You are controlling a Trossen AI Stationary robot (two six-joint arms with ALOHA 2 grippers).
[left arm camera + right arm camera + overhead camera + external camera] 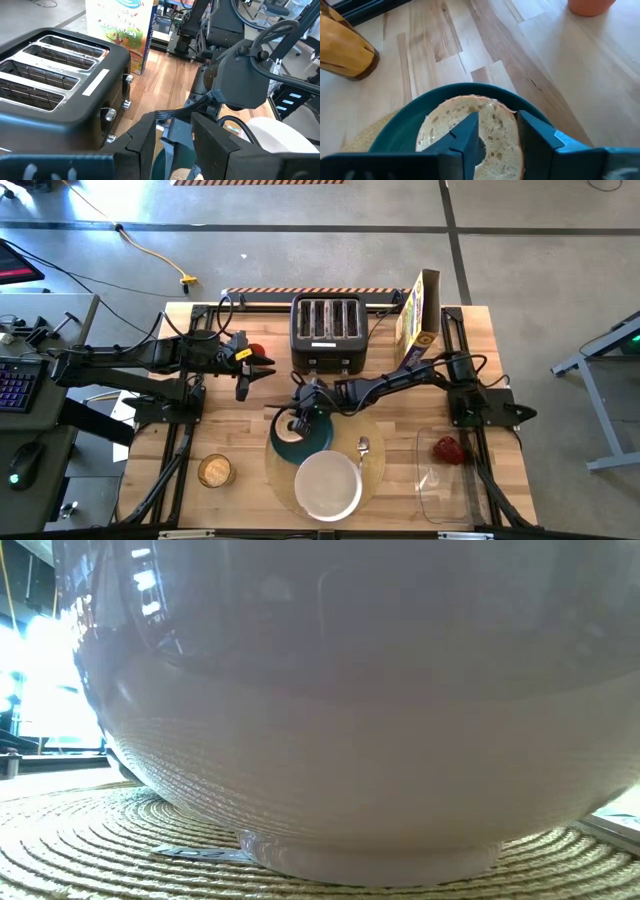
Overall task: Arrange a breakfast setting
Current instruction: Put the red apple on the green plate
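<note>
The dark teal plate [288,445] lies on the far left part of the round tan placemat [378,472]. The tan bagel half [445,125] lies cut face up on the plate [395,135]. My right gripper [305,420] is open right over the bagel half, as its wrist view [497,137] shows. The white bowl [328,485] stands by its foot [370,860] on the placemat [80,840]. The metal spoon [363,447] lies on the placemat to the bowl's right. The red food item [447,448] lies in a clear tray. My left gripper [248,378] is open and empty left of the toaster. My right gripper's open fingers [470,132] come from above at the bagel half's cut face [495,120], which lies flat on the plate. I cannot tell whether they touch it.
The black four-slot toaster [327,330] stands at the table's far middle, with a cereal box [418,310] to its right. A small red cup [258,351] stands by my left gripper. A clear tray [445,485] lies at the near right. A round tan thing [215,471] lies at the near left.
</note>
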